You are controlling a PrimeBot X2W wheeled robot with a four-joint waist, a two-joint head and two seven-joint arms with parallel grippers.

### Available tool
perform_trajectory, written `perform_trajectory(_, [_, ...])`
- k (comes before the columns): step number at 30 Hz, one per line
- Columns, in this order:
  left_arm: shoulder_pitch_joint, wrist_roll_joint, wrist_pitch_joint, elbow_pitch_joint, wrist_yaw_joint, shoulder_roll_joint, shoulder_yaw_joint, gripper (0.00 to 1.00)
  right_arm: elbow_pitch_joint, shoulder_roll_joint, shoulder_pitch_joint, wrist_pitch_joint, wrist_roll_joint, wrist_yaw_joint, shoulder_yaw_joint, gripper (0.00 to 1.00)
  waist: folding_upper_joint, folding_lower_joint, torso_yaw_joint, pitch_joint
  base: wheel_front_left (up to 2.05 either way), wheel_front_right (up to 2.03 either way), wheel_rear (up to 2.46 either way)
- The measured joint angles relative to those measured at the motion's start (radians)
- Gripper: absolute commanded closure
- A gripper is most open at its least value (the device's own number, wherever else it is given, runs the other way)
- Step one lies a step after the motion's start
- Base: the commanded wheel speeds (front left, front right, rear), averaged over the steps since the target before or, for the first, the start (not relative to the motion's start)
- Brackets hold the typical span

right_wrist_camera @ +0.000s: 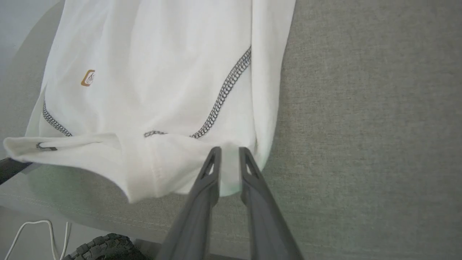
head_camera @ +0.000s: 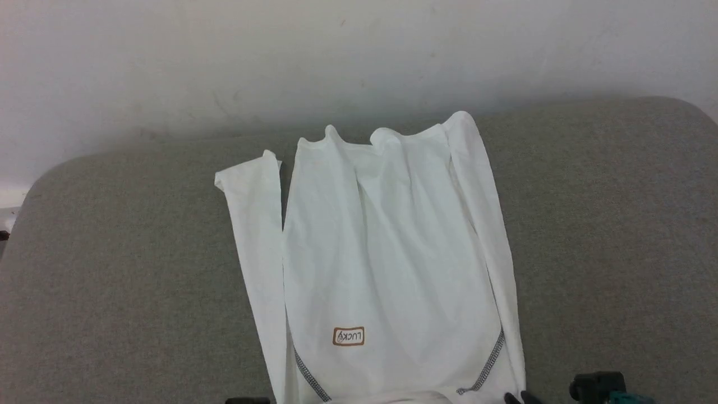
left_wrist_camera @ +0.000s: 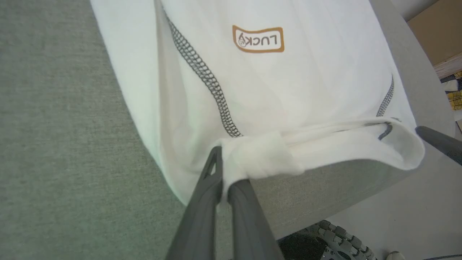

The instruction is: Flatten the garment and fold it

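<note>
Your left hand [left_wrist_camera: 226,169] is pressed shut on a bunched bit of the garment [head_camera: 387,252] at its collar edge, which curls up off the grey tabletop [head_camera: 589,224] near the front rim. Your right hand [right_wrist_camera: 228,151], at the other shoulder, has its two fingers slightly parted, with white cloth showing in the gap. Outward from both hands the shirt lies chest up and mostly flat, its brown-framed logo [left_wrist_camera: 258,39] near the collar, dark stitched seams [right_wrist_camera: 225,94] slanting toward each shoulder, a sleeve straight along each side, and the rippled hem at the far end by the wall.
</note>
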State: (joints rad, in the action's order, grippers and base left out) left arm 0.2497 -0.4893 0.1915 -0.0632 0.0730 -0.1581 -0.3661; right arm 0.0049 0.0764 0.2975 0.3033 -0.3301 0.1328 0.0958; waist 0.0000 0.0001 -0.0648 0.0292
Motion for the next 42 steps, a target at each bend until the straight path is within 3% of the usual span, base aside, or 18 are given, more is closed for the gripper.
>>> perform_trajectory(7, [-0.039, -0.03, -0.073, 0.013, -0.029, 0.011, 0.033, 0.0, -0.053, 0.019, -0.032, -0.16, -0.024, -0.001, 0.016, 0.0, 0.0, 0.0, 0.009, 0.004, 0.0, 0.0, 0.0])
perform_trajectory(14, [-0.11, -0.039, -0.12, 0.155, 0.009, -0.032, 0.146, 0.0, -0.172, -0.009, -0.076, -0.253, 0.032, -0.001, -0.04, 0.0, 0.0, -0.0001, 0.001, 0.018, 0.0, 0.0, 0.0])
perform_trajectory(20, [-0.35, 0.012, -0.157, 0.124, 0.044, -0.101, 0.244, 0.0, -0.245, -0.019, -0.151, -0.242, 0.059, -0.001, -0.065, 0.0, 0.0, 0.0, -0.004, 0.068, 0.0, 0.0, 0.0])
perform_trajectory(25, [-0.619, 0.005, -0.161, -0.025, 0.029, -0.136, 0.286, 0.0, -0.268, -0.021, -0.229, -0.237, 0.063, -0.001, -0.061, 0.0, 0.0, 0.0001, -0.016, 0.137, 0.0, 0.0, 0.0])
perform_trajectory(34, [-1.019, -0.008, 0.033, -0.374, -0.083, -0.223, 0.24, 0.0, -0.284, -0.023, -0.325, -0.254, 0.07, -0.001, -0.023, 0.0, 0.0, 0.0002, -0.052, 0.285, 0.0, 0.0, 0.0])
perform_trajectory(42, [-1.167, -0.022, 0.318, -0.615, -0.144, -0.302, 0.183, 0.0, -0.27, -0.024, -0.359, -0.272, 0.058, -0.001, 0.023, 0.0, 0.0, 0.0002, -0.108, 0.39, 0.0, 0.0, 0.0])
